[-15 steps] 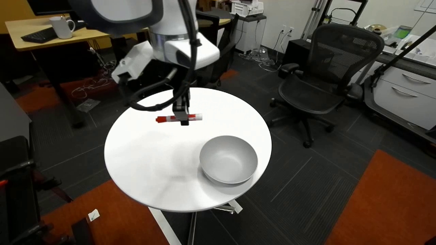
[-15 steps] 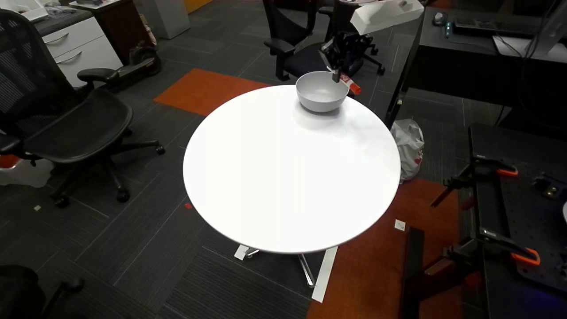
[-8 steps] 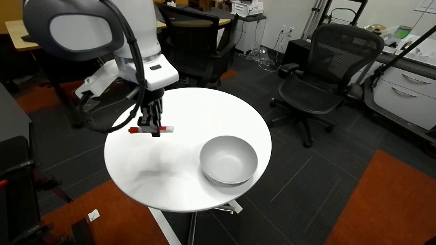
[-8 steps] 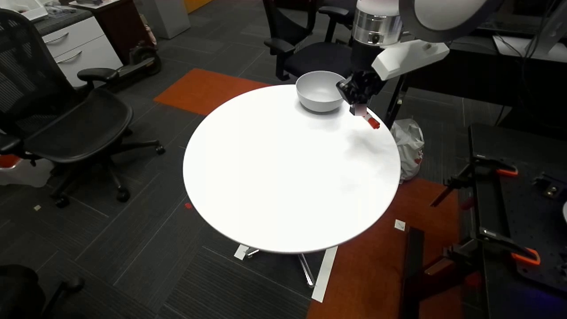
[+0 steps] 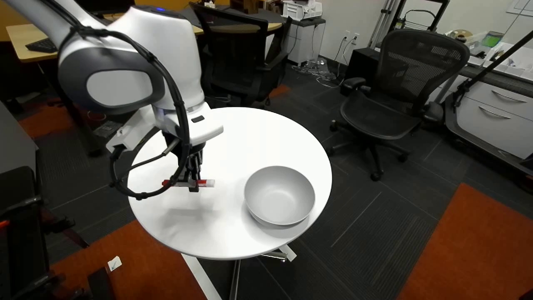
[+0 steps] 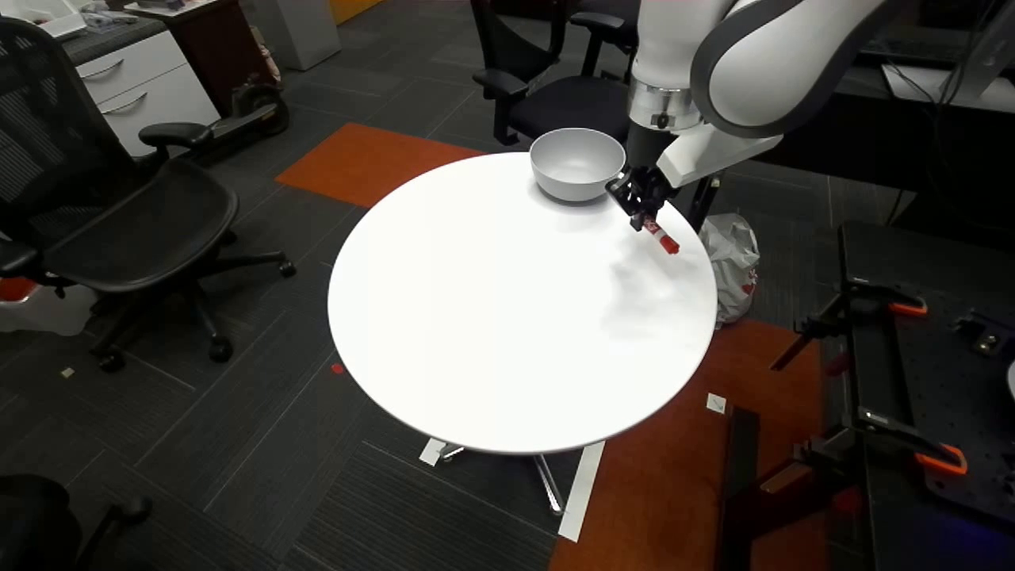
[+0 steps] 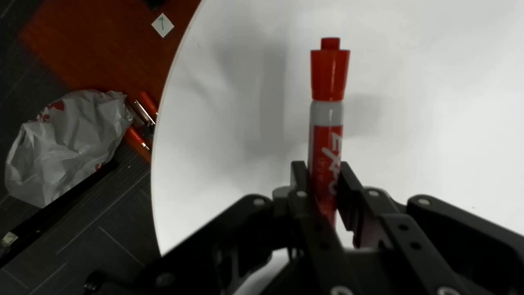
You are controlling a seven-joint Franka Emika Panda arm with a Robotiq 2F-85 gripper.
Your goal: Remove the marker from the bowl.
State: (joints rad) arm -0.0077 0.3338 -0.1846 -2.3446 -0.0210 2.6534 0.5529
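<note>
We see the marker [image 7: 326, 119] outside the bowl [image 5: 280, 196], held roughly level in the air above the counter [image 5: 233, 239], its red cap pointing away from the bowl. We have the gripper [image 7: 323, 178] clamped on the marker's red barrel from both sides. The bowl sits upright near the counter's edge, apart from the marker. In both exterior views we find the arm [image 5: 183, 62] stretched above the counter. Past the rim we also see a bag [image 7: 69, 143] and a chair [image 5: 377, 121].
</note>
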